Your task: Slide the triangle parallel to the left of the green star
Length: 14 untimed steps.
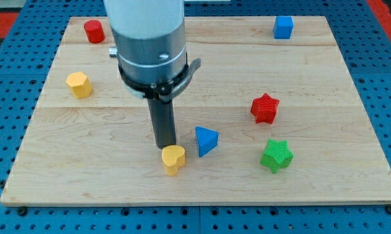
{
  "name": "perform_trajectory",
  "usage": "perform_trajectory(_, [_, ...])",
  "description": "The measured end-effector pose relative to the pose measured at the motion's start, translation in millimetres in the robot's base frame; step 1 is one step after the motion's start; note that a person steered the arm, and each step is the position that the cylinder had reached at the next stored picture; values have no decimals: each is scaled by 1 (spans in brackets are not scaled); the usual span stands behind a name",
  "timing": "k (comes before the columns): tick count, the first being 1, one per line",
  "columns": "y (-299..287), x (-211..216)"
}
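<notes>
A blue triangle [205, 140] lies on the wooden board [312, 91] below the middle. A green star [276, 155] lies to its right, near the view's bottom right. My tip [166, 145] is down at the board, just left of the blue triangle with a small gap. It stands directly above a yellow heart [173, 159] in the view and looks to touch it.
A red star [265, 108] lies above the green star. A yellow hexagon [79, 84] lies at the left. A red cylinder [94, 31] is at the top left and a blue cube [283, 27] at the top right. The arm's grey body [149, 45] hides part of the board's top.
</notes>
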<state>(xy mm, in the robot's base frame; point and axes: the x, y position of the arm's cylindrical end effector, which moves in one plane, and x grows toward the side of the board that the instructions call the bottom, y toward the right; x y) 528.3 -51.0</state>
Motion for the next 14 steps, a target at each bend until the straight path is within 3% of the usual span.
perform_trajectory(1, [-1, 19])
perform_trajectory(3, [76, 24])
perform_trajectory(6, [107, -35])
perform_trajectory(7, [27, -38])
perform_trajectory(8, [-9, -41])
perform_trajectory(9, [56, -45])
perform_trajectory(10, [51, -77])
perform_trajectory(12, [-120, -48])
perform_trajectory(13, [-121, -75])
perform_trajectory(14, [-162, -58])
